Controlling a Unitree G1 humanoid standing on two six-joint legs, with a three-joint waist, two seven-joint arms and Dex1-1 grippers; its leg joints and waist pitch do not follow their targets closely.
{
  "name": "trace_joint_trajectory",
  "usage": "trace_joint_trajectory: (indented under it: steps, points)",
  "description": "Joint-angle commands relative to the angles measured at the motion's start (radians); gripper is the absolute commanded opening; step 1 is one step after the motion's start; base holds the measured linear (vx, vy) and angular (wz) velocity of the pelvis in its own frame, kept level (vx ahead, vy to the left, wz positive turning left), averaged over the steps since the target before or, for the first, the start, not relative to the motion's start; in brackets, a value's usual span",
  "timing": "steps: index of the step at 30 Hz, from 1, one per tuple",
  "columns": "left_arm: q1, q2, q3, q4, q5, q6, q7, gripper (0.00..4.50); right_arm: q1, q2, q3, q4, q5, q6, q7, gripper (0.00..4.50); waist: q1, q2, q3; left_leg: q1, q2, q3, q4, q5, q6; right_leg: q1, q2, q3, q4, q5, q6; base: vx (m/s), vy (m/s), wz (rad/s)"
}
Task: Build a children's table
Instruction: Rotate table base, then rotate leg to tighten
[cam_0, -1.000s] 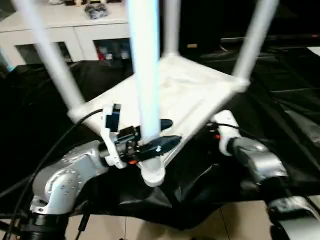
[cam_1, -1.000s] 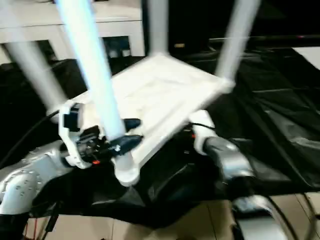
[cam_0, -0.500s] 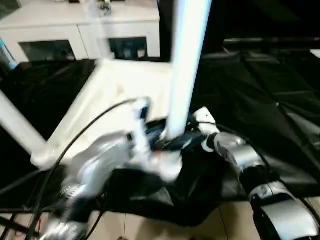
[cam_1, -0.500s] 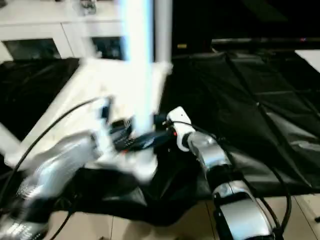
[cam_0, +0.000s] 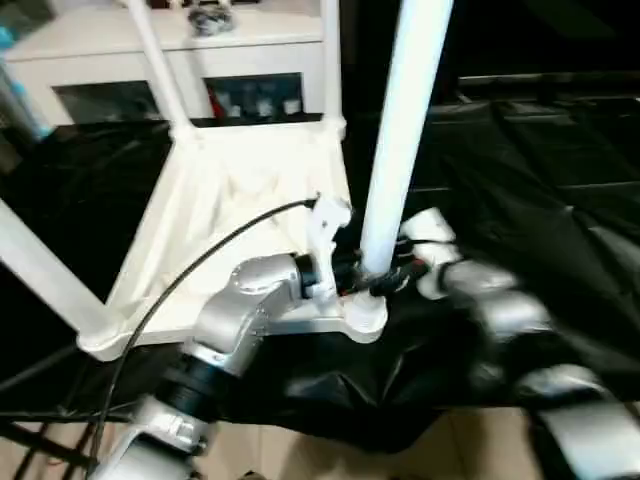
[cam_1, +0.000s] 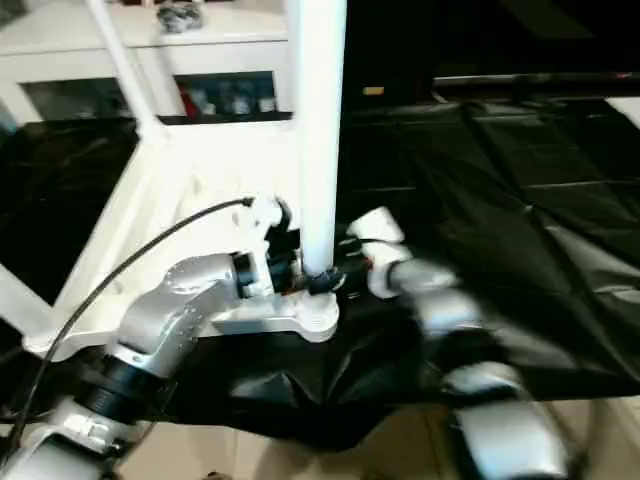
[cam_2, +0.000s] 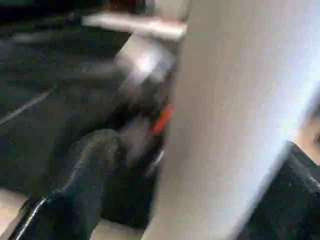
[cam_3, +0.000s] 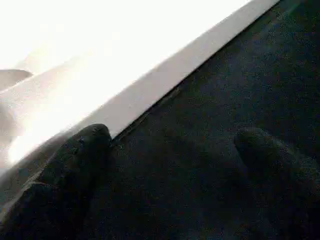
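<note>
The children's table lies upside down on the black cloth, its white ribbed underside (cam_0: 235, 200) facing up and legs rising from the corner sockets. My left gripper (cam_0: 375, 284) is shut on the near right leg (cam_0: 402, 130) just above its socket (cam_0: 365, 318). In the left wrist view that leg (cam_2: 225, 125) sits between the black fingers (cam_2: 85, 170). My right gripper (cam_3: 170, 150) is open just right of the same corner, low over the cloth beside the top's white edge (cam_3: 150, 85). Other legs stand at the far corners (cam_0: 158, 65) and the near left (cam_0: 40, 270).
The black-draped work table (cam_0: 540, 170) stretches to the right, and its front edge drops to a tan floor (cam_0: 330, 455). A white glass-door cabinet (cam_0: 110, 75) stands behind. A black cable (cam_0: 190, 275) arcs over the top from my left wrist.
The upturned table has swung round, the held corner moving right and away from the front edge. My left gripper stays shut on that leg. The right forearm is moving close beside it.
</note>
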Motion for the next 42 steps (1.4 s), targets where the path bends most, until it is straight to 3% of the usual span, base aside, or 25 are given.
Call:
trace_joint_trajectory:
  steps: [1, 3, 6, 9, 15, 18, 19, 28, 33, 42]
  points:
    - [-0.003, 0.000, -0.012, 0.008, 0.026, -0.023, -0.028, 4.41, 0.002, 0.010, 0.000, -0.034, 0.015, 0.010, 0.038, 4.50, 0.003, -0.010, -0.071, 0.000, 0.002, 0.005, -0.058, -0.237, 0.067, 0.062, -0.031, 0.023, -0.069, -0.239, -0.220, 0.000, 0.000, 0.00]
    - [-0.012, 0.067, -0.048, 0.062, 0.081, -0.088, -0.099, 4.24, 0.044, -0.043, 0.023, -0.118, 0.025, 0.025, 0.124, 4.50, 0.004, -0.015, -0.069, 0.002, 0.001, 0.005, -0.059, -0.258, 0.068, 0.061, -0.028, 0.022, -0.078, -0.275, -0.214, 0.000, 0.000, 0.00]
    - [-0.045, 0.139, -0.107, 0.150, 0.155, -0.153, -0.181, 4.03, 0.096, -0.122, 0.057, -0.227, 0.030, 0.038, 0.223, 4.50, 0.003, -0.010, -0.070, 0.003, 0.003, 0.002, -0.061, -0.268, 0.067, 0.059, -0.031, 0.025, -0.075, -0.298, -0.188, 0.000, 0.000, 0.00]
    - [-0.089, 0.154, -0.155, 0.264, 0.239, -0.202, -0.193, 3.86, 0.144, -0.195, 0.075, -0.344, 0.042, 0.072, 0.297, 4.50, 0.003, -0.007, -0.068, 0.005, 0.001, 0.002, -0.061, -0.265, 0.063, 0.058, -0.027, 0.025, -0.080, -0.303, -0.187, 0.000, 0.000, 0.00]
    - [-0.120, 0.143, -0.177, 0.383, 0.310, -0.262, -0.162, 3.28, 0.196, -0.261, 0.069, -0.481, 0.060, 0.130, 0.361, 4.50, 0.012, -0.008, -0.073, 0.002, 0.005, 0.001, -0.059, -0.243, 0.066, 0.062, -0.035, 0.027, -0.076, -0.269, -0.203, 0.000, 0.000, 0.00]
    - [-0.123, 0.144, -0.177, 0.399, 0.309, -0.254, -0.172, 3.10, 0.205, -0.274, 0.070, -0.505, 0.066, 0.133, 0.369, 4.50, 0.014, -0.012, -0.069, 0.004, 0.003, 0.002, -0.060, -0.260, 0.064, 0.059, -0.035, 0.026, -0.081, -0.328, -0.195, 0.000, 0.000, 0.00]
    - [-0.133, 0.142, -0.171, 0.437, 0.315, -0.262, -0.196, 2.98, 0.216, -0.290, 0.072, -0.535, 0.067, 0.145, 0.370, 4.50, 0.013, -0.019, -0.067, 0.004, 0.002, 0.004, -0.060, -0.263, 0.065, 0.057, -0.033, 0.026, -0.087, -0.357, -0.183, 0.000, 0.000, 0.00]
    - [-0.139, 0.152, -0.144, 0.469, 0.310, -0.278, -0.237, 2.23, 0.224, -0.298, 0.070, -0.560, 0.062, 0.179, 0.377, 4.50, 0.018, -0.016, -0.070, 0.002, 0.005, 0.001, -0.061, -0.245, 0.067, 0.056, -0.036, 0.027, -0.081, -0.333, -0.191, 0.000, 0.000, 0.00]
    - [-0.117, 0.166, -0.117, 0.427, 0.257, -0.221, -0.323, 1.79, 0.228, -0.305, 0.071, -0.580, 0.087, 0.209, 0.391, 4.50, 0.019, -0.016, -0.068, 0.003, 0.005, 0.003, -0.061, -0.243, 0.067, 0.056, -0.038, 0.028, -0.080, -0.335, -0.198, 0.000, 0.000, 0.00]
    - [-0.101, 0.148, -0.085, 0.415, 0.229, -0.192, -0.351, 1.08, 0.231, -0.308, 0.068, -0.581, 0.094, 0.223, 0.397, 4.50, 0.024, -0.016, -0.067, 0.004, 0.007, 0.002, -0.063, -0.252, 0.062, 0.053, -0.039, 0.029, -0.082, -0.349, -0.193, 0.000, 0.000, 0.00]
